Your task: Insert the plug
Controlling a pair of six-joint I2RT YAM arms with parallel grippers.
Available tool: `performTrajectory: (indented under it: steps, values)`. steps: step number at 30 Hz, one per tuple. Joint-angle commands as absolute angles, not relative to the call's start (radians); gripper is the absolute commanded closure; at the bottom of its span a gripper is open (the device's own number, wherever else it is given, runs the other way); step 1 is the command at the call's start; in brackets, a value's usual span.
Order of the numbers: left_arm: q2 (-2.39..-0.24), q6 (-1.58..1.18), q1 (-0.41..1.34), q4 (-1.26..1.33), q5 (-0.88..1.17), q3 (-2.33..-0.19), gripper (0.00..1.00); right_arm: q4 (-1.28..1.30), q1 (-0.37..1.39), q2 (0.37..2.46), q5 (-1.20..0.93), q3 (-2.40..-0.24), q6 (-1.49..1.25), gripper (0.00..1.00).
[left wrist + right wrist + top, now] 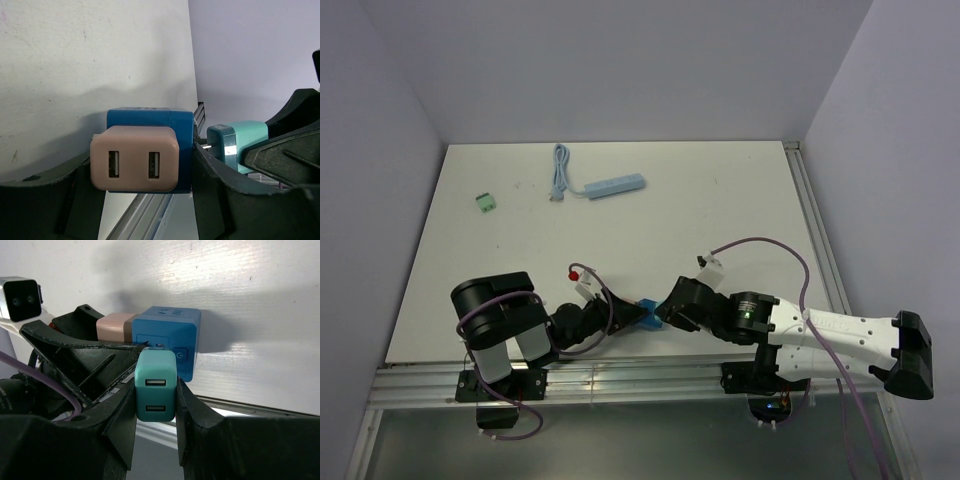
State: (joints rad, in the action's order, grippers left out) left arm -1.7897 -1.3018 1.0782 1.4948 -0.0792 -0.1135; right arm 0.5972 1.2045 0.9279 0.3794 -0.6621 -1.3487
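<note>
By the worktop's [620, 230] near edge, left end effector [144, 200] clamps blue socket cube [167, 335] (pink charger [134, 165] seated); right end effector [156, 412] clamps teal plug [155, 390].

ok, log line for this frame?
left gripper: shut on blue cube socket | right gripper: shut on teal plug | plug not fully seated

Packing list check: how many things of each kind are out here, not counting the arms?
Chargers: 2 (pink charger, teal charger)
Blue socket cube: 1
Power strip: 1
Small green block: 1
Total: 5
</note>
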Motion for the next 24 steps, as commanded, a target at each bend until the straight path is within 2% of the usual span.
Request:
performTrajectory:
  steps: [1, 18, 24]
  values:
    - [-1.804, -1.252, 1.098, 1.784, -0.092, -0.081, 1.0, 0.597, 1.207, 0.939, 0.436, -0.672, -1.362, 1.0]
    - [-1.887, -1.278, 1.12, 1.858, -0.091, -0.086, 1.0, 0.577, 1.184, 1.002, 0.425, -0.686, -1.345, 1.0]
    - [-1.861, -1.269, 1.121, 1.833, -0.104, -0.075, 1.0, 0.601, 1.181, 0.963, 0.436, -0.698, -1.328, 1.0]
